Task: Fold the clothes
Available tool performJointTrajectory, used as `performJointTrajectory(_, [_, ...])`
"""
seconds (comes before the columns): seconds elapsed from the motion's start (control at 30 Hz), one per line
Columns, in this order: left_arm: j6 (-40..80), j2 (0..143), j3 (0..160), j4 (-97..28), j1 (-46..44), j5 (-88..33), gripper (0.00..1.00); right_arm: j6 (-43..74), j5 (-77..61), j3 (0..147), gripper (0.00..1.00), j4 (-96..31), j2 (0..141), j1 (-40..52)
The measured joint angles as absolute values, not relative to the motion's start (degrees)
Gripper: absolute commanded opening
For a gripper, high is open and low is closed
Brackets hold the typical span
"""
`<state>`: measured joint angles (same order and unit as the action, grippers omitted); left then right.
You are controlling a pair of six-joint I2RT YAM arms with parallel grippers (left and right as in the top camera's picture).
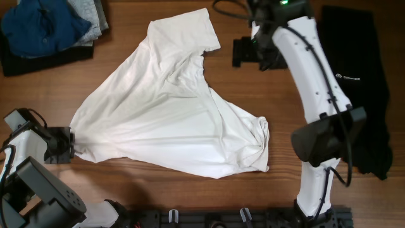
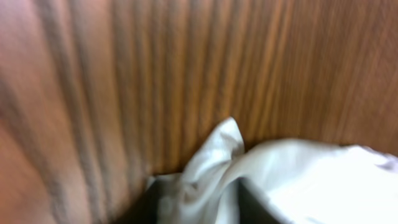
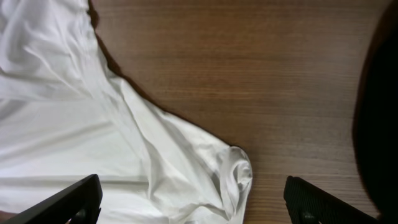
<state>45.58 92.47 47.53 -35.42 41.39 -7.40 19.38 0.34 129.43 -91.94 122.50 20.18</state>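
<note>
The white T-shirt lies spread and wrinkled across the middle of the wooden table. One sleeve points to the far side and a bunched corner lies at the front right. My left gripper is opening at the shirt's left corner, low at the table; in the left wrist view the white fabric sits between the jaws. My right gripper is open and empty, raised beside the far sleeve. In the right wrist view its fingers are spread wide above the shirt. No striped part shows.
A pile of blue and grey folded garments sits at the far left corner. A black garment with a small white logo lies along the right side and shows at the edge of the right wrist view.
</note>
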Motion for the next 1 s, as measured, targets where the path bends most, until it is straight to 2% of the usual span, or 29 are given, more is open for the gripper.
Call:
performJointTrajectory(0.07, [45.8, 92.5, 47.5, -35.5, 41.4, -8.9, 1.00, 19.1, 0.3, 129.3, 0.99, -92.0, 122.5, 21.5])
performJointTrajectory(0.3, [44.2, 92.5, 47.5, -36.1, 41.4, -10.4, 1.00, 16.1, -3.1, 123.2, 1.00, -91.8, 117.4, 27.1])
performJointTrajectory(0.63, [41.0, 91.5, 47.5, -37.1, 41.4, -10.6, 1.00, 23.1, -4.5, 95.8, 1.00, -90.9, 101.2, 30.5])
performJointTrajectory(0.87, [39.5, 90.2, 47.5, -36.6, 41.4, -10.6, 1.00, 21.1, -12.2, 74.3, 0.96, -77.8, 99.4, 30.6])
performJointTrajectory(0.93, [39.5, 90.2, 47.5, -36.5, 41.4, -10.7, 1.00, 20.9, -14.2, 70.2, 0.98, -76.1, 99.5, 30.7])
performJointTrajectory(1.0, [39.4, 90.2, 47.5, -36.5, 41.4, -10.9, 1.00, 20.4, -15.6, 68.2, 0.96, -74.8, 99.5, 30.7])
